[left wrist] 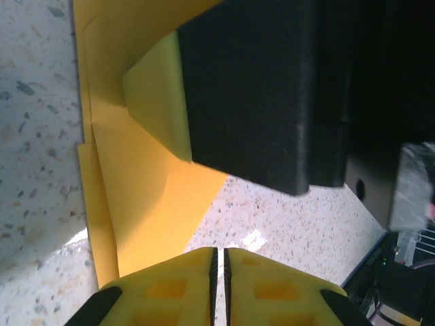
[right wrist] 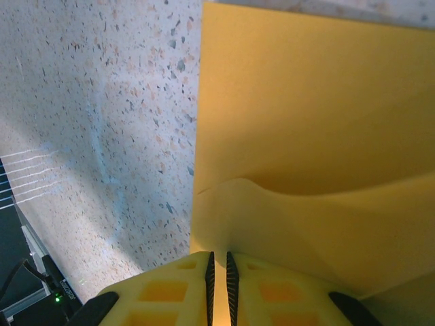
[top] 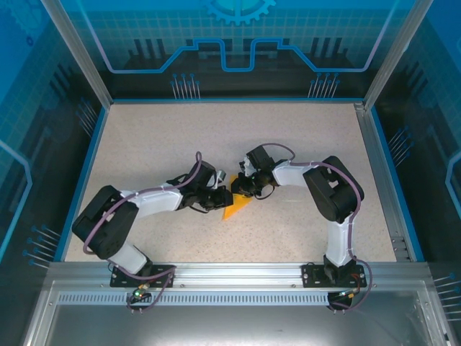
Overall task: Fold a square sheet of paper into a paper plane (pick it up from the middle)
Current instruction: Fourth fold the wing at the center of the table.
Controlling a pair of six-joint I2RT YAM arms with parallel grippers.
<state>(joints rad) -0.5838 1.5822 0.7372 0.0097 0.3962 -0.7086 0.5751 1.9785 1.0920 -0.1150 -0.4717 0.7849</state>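
Right gripper (right wrist: 218, 272) is at the folded square sheet of paper (right wrist: 306, 102) in the middle of the counter (top: 180, 137). The left gripper (left wrist: 219, 272), jaws nearly pressed together, crowds the sheet's edge.

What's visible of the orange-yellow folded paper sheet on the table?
The orange-yellow folded paper sheet is thin, plain and matte, creased into overlapping layers with a roughly triangular outline from above. It lies mid-table on the speckled table, and one layer looks lifted in the right wrist view. The left gripper and right gripper meet over it, jaws nearly closed. Whether either pinches a layer is unclear.
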